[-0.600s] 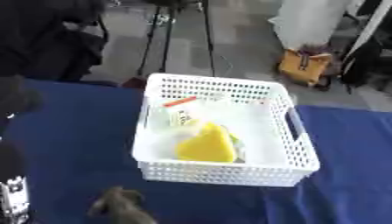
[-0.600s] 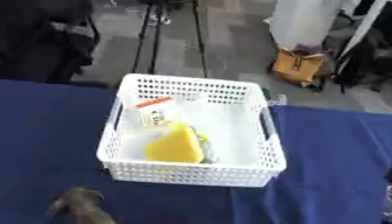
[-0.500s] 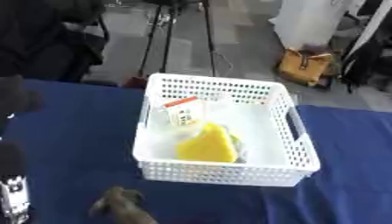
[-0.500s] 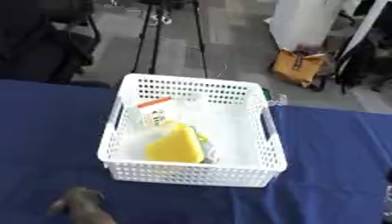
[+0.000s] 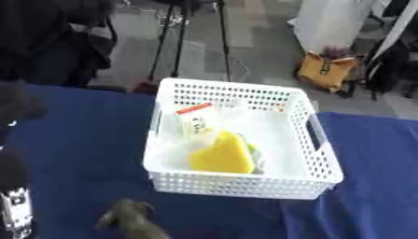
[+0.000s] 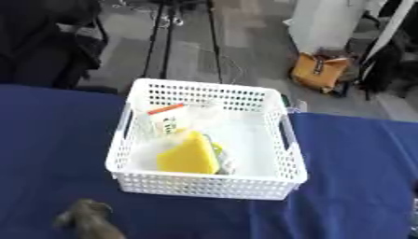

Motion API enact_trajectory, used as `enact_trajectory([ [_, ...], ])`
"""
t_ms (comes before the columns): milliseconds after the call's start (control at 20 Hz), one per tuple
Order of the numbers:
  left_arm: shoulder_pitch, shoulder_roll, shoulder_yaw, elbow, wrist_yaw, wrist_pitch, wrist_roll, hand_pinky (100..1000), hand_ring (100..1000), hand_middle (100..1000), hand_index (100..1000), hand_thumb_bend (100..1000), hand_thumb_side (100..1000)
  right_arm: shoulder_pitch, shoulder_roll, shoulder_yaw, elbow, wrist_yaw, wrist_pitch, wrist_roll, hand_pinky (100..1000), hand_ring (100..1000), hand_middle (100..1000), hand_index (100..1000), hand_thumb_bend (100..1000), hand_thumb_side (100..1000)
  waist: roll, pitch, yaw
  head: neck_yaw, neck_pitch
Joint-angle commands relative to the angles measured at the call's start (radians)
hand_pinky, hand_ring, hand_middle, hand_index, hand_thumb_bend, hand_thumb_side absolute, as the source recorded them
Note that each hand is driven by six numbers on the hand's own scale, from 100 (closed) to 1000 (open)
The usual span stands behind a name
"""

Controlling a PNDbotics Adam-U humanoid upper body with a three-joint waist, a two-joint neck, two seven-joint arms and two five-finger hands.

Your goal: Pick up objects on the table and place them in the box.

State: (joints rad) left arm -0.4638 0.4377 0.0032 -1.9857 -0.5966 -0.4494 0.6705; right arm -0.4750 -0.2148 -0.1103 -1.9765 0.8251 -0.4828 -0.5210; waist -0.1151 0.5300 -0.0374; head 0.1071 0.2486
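Note:
A white perforated basket [image 6: 291, 154] stands mid-table on the blue cloth. Inside it lie a yellow wedge-shaped block [image 6: 188, 157], a small white carton with an orange-red top [image 6: 167, 120], and some clear wrapping [image 6: 214, 112]. A small grey-brown object [image 5: 129, 218] lies on the cloth in front of the basket's left corner, with nothing touching it. My left arm [image 5: 15, 210], black with a silver patch, shows at the lower left edge of the left eye view. A dark rounded shape [image 5: 16, 100] above it may be the hand, and its fingers are not discernible. A sliver of my right hand shows at the right edge of the right eye view.
Blue cloth [image 6: 359, 186] covers the table on both sides of the basket. Beyond the far edge are a black tripod [image 5: 192, 37], a dark seated figure at the upper left, an orange bag [image 6: 320, 70] on the floor, and a white stand.

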Motion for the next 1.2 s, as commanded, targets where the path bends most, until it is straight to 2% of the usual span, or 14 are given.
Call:
enact_trajectory([
  [50,-0.011,0.011,0.001,-0.014,0.005,-0.015,0.011,656,742,813,821,100,907,-0.010,-0.029,-0.003,-0.024,0.000,0.002,-0.005,813,765,745,812,100,899,0.010,-0.037,-0.006,0.002,0.011],
  [100,-0.011,0.012,0.001,-0.014,0.005,-0.014,0.011,656,742,813,821,100,907,-0.011,-0.031,-0.002,-0.024,-0.001,0.002,-0.005,813,765,745,812,100,899,0.011,-0.037,-0.007,0.002,0.012],
  [150,-0.005,0.010,-0.003,-0.014,0.008,-0.008,0.004,677,783,858,857,100,915,-0.020,-0.050,0.001,-0.024,-0.001,0.001,-0.004,820,772,752,820,100,909,0.022,-0.039,-0.023,0.000,0.014],
  [300,0.001,0.004,-0.006,-0.014,0.017,0.009,-0.029,680,785,860,858,100,916,-0.033,-0.078,0.008,-0.024,-0.007,0.006,-0.002,821,772,752,821,100,910,0.036,-0.042,-0.043,0.000,0.020],
  [350,0.004,-0.011,-0.005,-0.014,0.026,0.018,-0.038,710,826,902,885,100,949,-0.040,-0.093,0.010,-0.024,-0.003,0.004,0.000,829,779,758,830,100,917,0.042,-0.049,-0.048,0.007,0.045],
  [600,0.011,-0.071,0.000,-0.014,0.061,0.054,-0.104,729,844,920,899,100,959,-0.059,-0.148,0.028,-0.024,-0.016,0.032,0.059,836,781,759,839,100,937,0.067,-0.083,-0.050,0.031,0.156],
  [800,0.019,-0.093,0.005,-0.014,0.073,0.064,-0.141,741,856,933,908,100,968,-0.068,-0.174,0.032,-0.022,-0.024,0.047,0.113,841,787,765,853,100,950,0.074,-0.098,-0.045,0.039,0.198],
  [1200,0.061,-0.123,0.012,-0.014,0.058,0.075,-0.226,819,946,1000,976,100,975,-0.072,-0.235,0.051,-0.009,-0.031,0.076,0.261,861,832,818,914,100,996,0.089,-0.132,-0.018,0.025,0.279],
])
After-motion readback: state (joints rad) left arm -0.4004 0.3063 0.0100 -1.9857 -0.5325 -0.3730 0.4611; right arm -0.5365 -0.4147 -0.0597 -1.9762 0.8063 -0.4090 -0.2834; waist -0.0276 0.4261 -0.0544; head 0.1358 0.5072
